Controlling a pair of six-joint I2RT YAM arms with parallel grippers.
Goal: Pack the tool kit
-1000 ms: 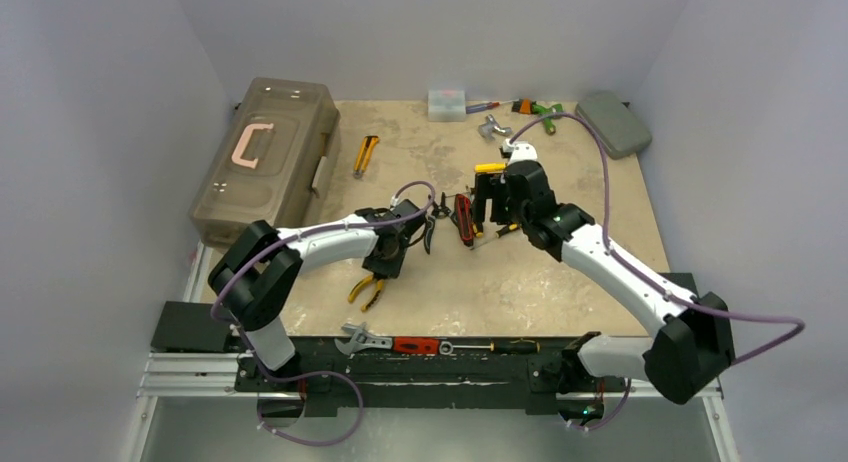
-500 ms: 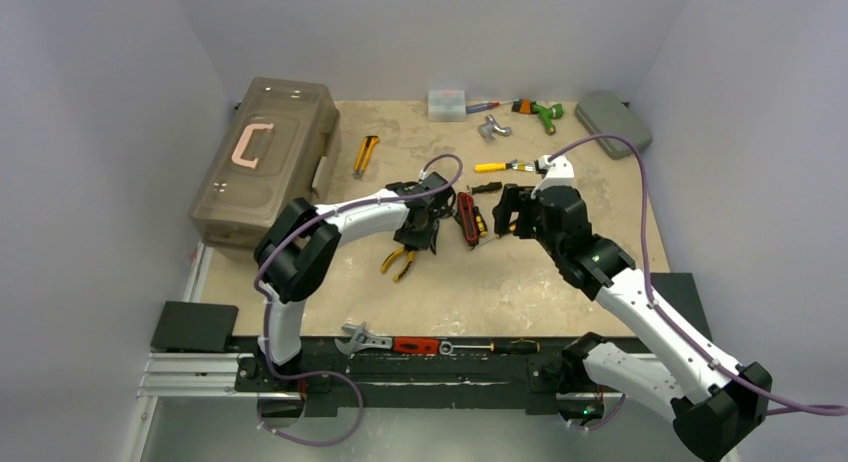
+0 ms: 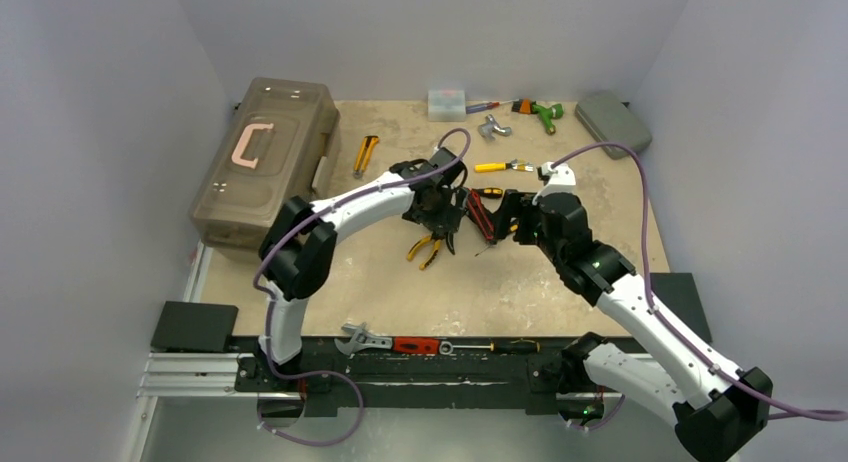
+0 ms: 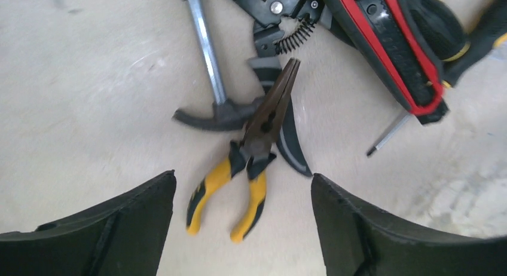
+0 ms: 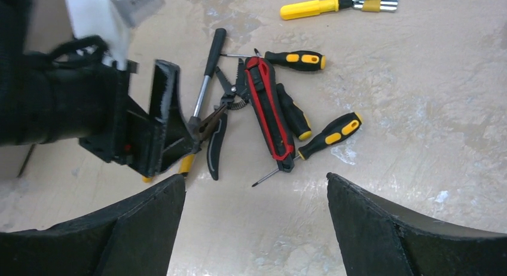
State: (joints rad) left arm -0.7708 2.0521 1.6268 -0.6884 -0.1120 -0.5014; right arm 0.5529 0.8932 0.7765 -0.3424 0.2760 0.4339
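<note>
Yellow-handled pliers (image 4: 266,123) lie flat between the wide-spread fingers of the left gripper (image 4: 242,176), touching neither.

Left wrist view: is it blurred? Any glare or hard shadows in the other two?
Left wrist: mild blur, the hammer head and yellow-handled pliers look soft-edged, no glare. Right wrist: tools crisp, red-handled tool sharp; its own fingers are dark and featureless. Top external: even, diffuse light, soft shadows, no glare on the toolbox.
</note>
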